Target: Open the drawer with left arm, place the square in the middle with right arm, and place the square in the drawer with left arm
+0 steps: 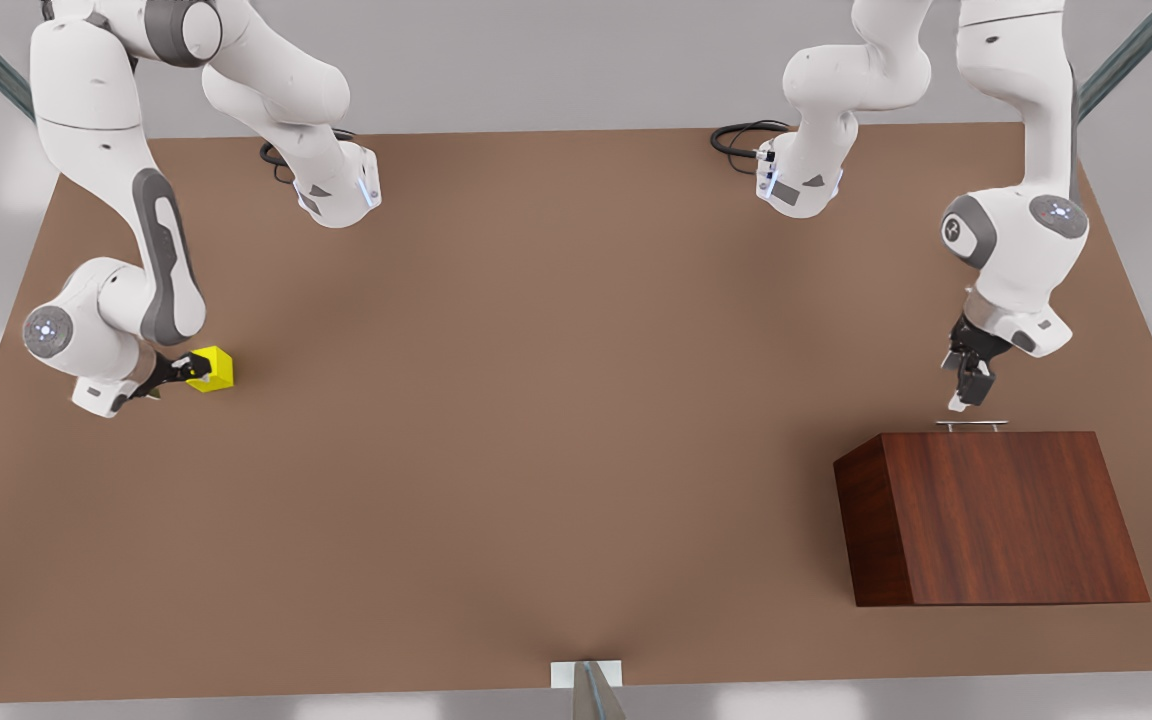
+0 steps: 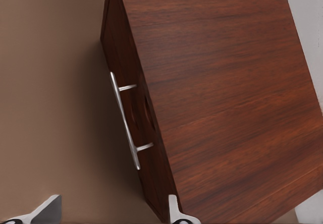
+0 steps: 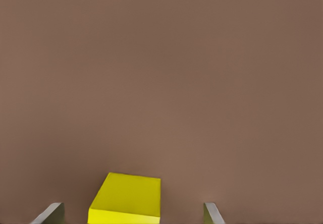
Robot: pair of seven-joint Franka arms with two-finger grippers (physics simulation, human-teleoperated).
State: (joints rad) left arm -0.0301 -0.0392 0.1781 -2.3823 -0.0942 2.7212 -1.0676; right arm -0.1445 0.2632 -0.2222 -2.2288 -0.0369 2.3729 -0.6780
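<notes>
Wood-grain drawer (image 1: 986, 515) sits shut at lower right of the front view, its handle (image 1: 971, 425) just under my left gripper (image 1: 966, 392), fingers spread. I'd centre both fingers across the bar before clenching, then pull straight. At left, my right gripper (image 1: 181, 375) straddles the yellow square (image 1: 213, 368), fingers parted, nothing gripped yet.

I see brown tabletop (image 1: 536, 420) bearing the yellow square (image 1: 213, 369) and, well apart, the wooden box (image 1: 996, 520).
</notes>
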